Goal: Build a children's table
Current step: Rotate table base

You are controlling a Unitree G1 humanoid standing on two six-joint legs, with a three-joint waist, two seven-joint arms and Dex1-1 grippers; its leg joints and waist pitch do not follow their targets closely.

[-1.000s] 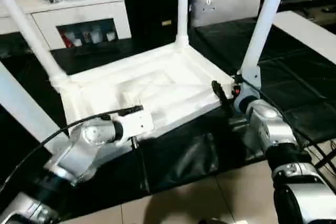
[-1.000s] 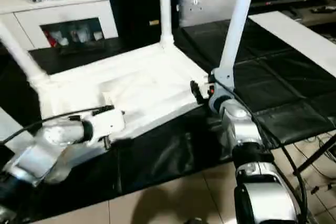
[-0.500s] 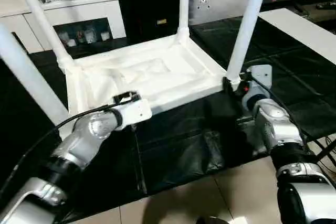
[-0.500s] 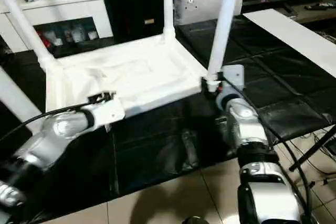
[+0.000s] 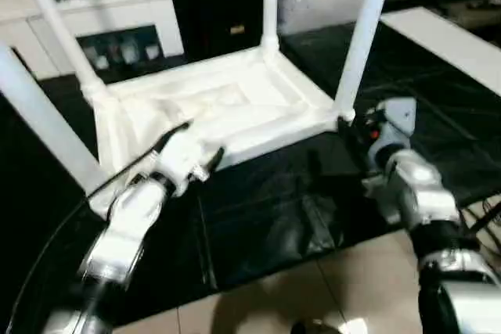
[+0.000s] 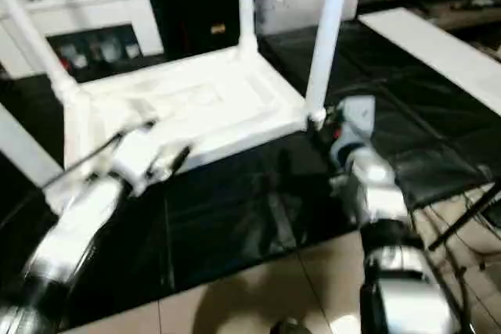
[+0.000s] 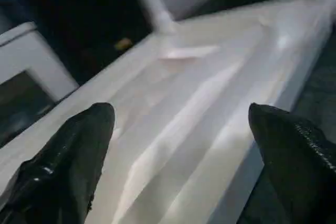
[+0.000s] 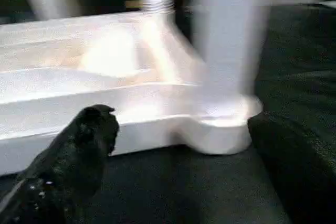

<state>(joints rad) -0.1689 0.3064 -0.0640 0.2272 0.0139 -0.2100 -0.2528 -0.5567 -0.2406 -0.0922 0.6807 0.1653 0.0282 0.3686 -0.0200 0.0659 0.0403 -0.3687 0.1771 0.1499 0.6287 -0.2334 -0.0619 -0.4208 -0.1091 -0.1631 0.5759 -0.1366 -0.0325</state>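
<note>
Left wrist view: the left gripper [image 7: 181, 129] is seen with its two black fingers [image 7: 68, 156] spread wide and nothing between them; the ribbed underside of the children's table [image 7: 199, 108] lies just beyond the tips, untouched. In the right wrist view, the right gripper [image 8: 181, 145] is likewise found wide open and empty, its fingers set to either side of the near right corner socket [image 8: 220, 129], out of which a leg [image 8: 226, 40] rises. No contact with socket or leg can be confirmed. From the left eye view, the table is recorded upside down on black matting [image 5: 266, 217], top face down, with all four legs standing upward: far left leg [image 5: 55, 25], far middle leg [image 5: 270, 1], near right leg [image 5: 362, 37] and near left leg [image 5: 39, 119]. The left gripper [image 5: 200, 158] is placed at the near long edge of the tabletop, the right gripper [image 5: 356, 127] just beside the near right corner. A white cabinet [image 5: 102, 17] stands well behind. The assembly is judged nearly complete, the step in hand being a check or seating of the near right leg. It is advised that the leg be gripped low, close to the socket, and pressed straight down its own axis while the near edge is steadied by the left gripper. Sideways force should be avoided, since the tall legs would lever the light top off the matting.
</note>
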